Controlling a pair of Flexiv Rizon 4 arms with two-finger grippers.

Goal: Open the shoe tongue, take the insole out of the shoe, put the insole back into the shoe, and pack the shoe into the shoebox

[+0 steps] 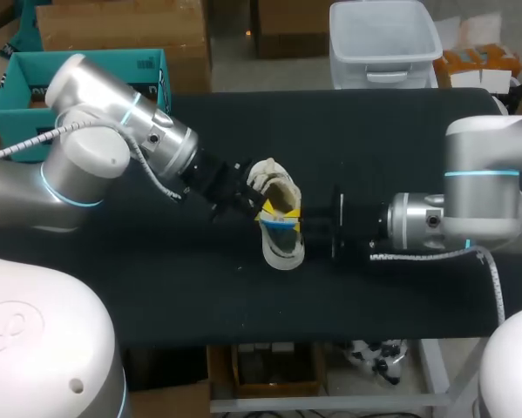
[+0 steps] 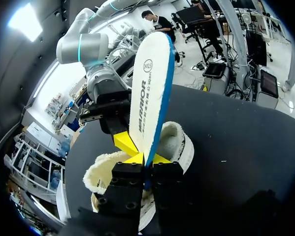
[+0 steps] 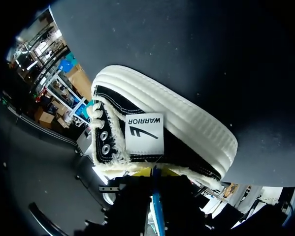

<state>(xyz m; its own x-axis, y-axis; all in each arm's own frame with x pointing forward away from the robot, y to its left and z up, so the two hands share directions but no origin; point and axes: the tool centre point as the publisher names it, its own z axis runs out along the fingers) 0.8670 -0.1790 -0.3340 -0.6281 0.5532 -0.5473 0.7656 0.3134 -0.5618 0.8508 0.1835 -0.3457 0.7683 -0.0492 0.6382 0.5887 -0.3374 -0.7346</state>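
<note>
A black shoe (image 1: 283,251) with a white sole and fleece lining stands mid-table, its opening facing up. The white insole (image 2: 149,83) with a blue underside stands up out of the opening. My left gripper (image 2: 148,158) is shut on the insole's lower end, just above the fleece rim (image 2: 176,140). From the other side my right gripper (image 3: 153,173) sits at the shoe's (image 3: 162,142) opening, shut on the blue-edged insole (image 3: 158,209). One of its yellow fingertips (image 2: 123,141) presses the insole's white face. From above, the left gripper (image 1: 254,202) and right gripper (image 1: 306,228) flank the insole (image 1: 278,225).
The shoe rests on a black table (image 1: 374,148) with bare cloth all around it. A teal open box (image 1: 16,83) stands at the back left corner, partly hidden by my left arm. A clear plastic bin (image 1: 384,43) is behind the back edge.
</note>
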